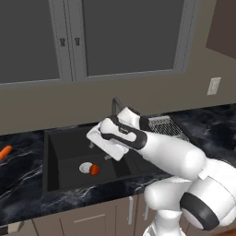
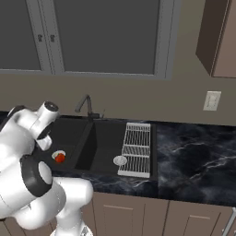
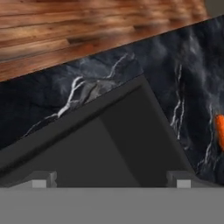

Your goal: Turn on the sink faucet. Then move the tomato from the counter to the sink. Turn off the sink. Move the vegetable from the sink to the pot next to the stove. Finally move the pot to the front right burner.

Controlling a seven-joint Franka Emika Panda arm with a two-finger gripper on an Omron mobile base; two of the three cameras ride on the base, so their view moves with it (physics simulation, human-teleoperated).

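One tomato (image 1: 94, 169) lies on the floor of the left basin of the sink (image 1: 60, 152), touching or just beside the round silver drain (image 1: 85, 167); in the right base view the same tomato (image 2: 60, 157) sits at that drain, just clear of the arm. A second drain (image 2: 120, 160) shows in the right basin, next to a white wire rack (image 2: 137, 148) that spans the basin's right edge. The sink faucet (image 2: 86, 106) stands at the back rim between the two basins, its spout arched toward the left basin; whether water runs cannot be told.

The gripper (image 1: 101, 151) hangs above the left basin, apart from the tomato, with its fingers spread wide and nothing between them. In the hand view the two fingertips (image 3: 43, 178) stand far apart over a corner of the dark basin.

The counter (image 2: 198, 156) of black marble with white veins surrounds the sink. A carrot (image 1: 4, 152) lies on it well left of the sink. Grey-framed cabinet doors (image 1: 124, 37) fill the wall above.
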